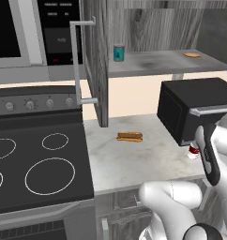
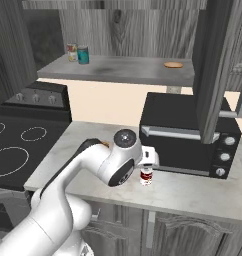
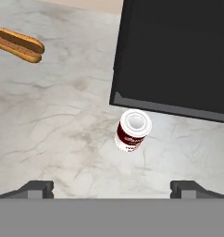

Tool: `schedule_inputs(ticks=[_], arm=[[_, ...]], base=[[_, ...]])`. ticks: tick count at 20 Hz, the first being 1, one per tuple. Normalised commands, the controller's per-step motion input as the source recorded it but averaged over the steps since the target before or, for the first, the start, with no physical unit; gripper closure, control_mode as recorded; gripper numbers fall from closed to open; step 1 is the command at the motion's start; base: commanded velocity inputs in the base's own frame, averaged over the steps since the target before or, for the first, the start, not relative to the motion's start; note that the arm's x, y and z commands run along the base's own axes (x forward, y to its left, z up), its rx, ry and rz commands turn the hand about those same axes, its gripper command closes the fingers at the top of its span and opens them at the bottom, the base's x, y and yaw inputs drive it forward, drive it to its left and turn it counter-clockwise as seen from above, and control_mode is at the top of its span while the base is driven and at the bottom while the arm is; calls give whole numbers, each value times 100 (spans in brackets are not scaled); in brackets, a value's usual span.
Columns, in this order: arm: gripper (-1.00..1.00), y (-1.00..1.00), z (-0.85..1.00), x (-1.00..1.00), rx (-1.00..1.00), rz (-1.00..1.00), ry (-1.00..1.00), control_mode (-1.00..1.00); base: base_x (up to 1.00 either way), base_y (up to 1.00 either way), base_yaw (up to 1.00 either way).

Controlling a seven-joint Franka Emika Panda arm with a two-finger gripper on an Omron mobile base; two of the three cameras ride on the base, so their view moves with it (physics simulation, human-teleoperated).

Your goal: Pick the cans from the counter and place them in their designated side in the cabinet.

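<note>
A red can with a white band and silver top (image 3: 132, 130) stands upright on the marbled counter (image 3: 53, 120), just in front of the black oven; it also shows as the red can (image 2: 146, 177) and, partly hidden by the arm, the red can (image 1: 194, 152). My gripper (image 3: 112, 190) hovers above it, open, with the can between and ahead of the two fingertips, not touching. The gripper (image 2: 148, 161) hangs right over the can. A teal can (image 1: 118, 52) stands on the cabinet shelf (image 1: 157, 63), at its left end; the same teal can (image 2: 83, 54) shows from the right.
The black oven (image 2: 188, 135) sits on the counter close behind the red can. A hot dog (image 1: 129, 137) lies further left. Another small can (image 2: 72, 52) stands beside the teal one, and a flat round item (image 2: 173, 64) lies on the shelf. The cabinet door (image 1: 97, 61) is open; the stovetop (image 1: 35, 164) is left.
</note>
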Motion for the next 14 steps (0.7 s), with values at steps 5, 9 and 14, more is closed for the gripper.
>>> schedule_inputs(ticks=[5,9,14], arm=[[-100,-3,-10,13,0,0,0,-100],[-100,-6,-9,11,0,0,0,-100],[-100,-8,-11,8,0,0,0,-100]], base=[[0,0,0],[0,0,0],[0,0,0]])
